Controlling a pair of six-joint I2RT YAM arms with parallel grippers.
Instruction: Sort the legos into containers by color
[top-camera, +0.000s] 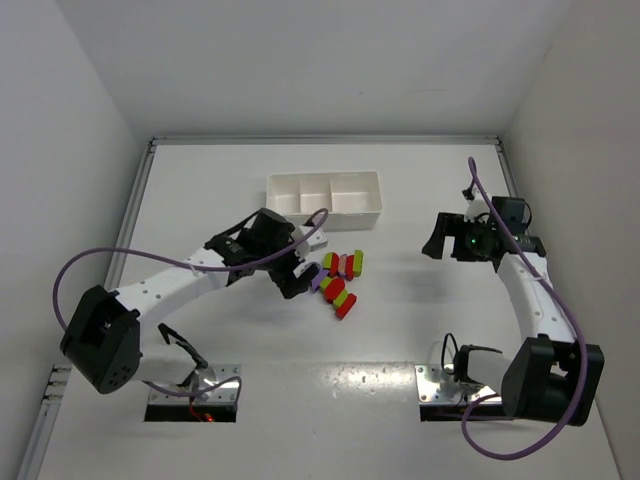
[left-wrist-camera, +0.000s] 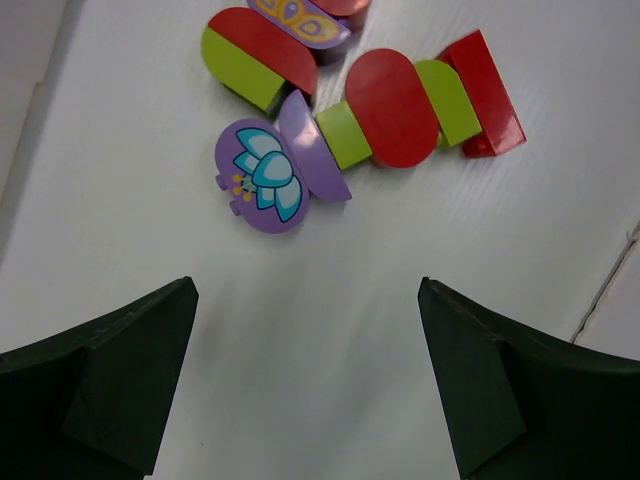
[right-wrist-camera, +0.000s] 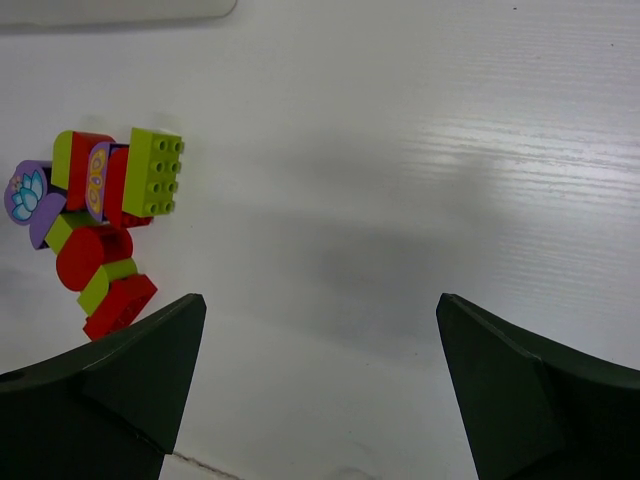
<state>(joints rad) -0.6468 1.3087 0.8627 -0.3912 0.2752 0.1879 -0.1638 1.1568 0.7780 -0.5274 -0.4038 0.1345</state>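
The legos (top-camera: 338, 278) lie in a cluster on the table just in front of the white three-compartment tray (top-camera: 325, 197), whose compartments look empty. In the left wrist view I see a purple flower piece (left-wrist-camera: 262, 178), a red oval (left-wrist-camera: 392, 108), yellow-green pieces (left-wrist-camera: 343, 135) and a red brick (left-wrist-camera: 487, 95), some stuck together. My left gripper (top-camera: 300, 272) is open and empty just left of the cluster, its jaws (left-wrist-camera: 306, 285) short of the purple piece. My right gripper (top-camera: 436, 243) is open and empty (right-wrist-camera: 322, 300), well to the right of the legos (right-wrist-camera: 153, 172).
White walls enclose the table on three sides. The tray's rim (right-wrist-camera: 110, 10) shows at the top left of the right wrist view. Purple cables loop from both arms. Bare table lies between the legos and my right gripper.
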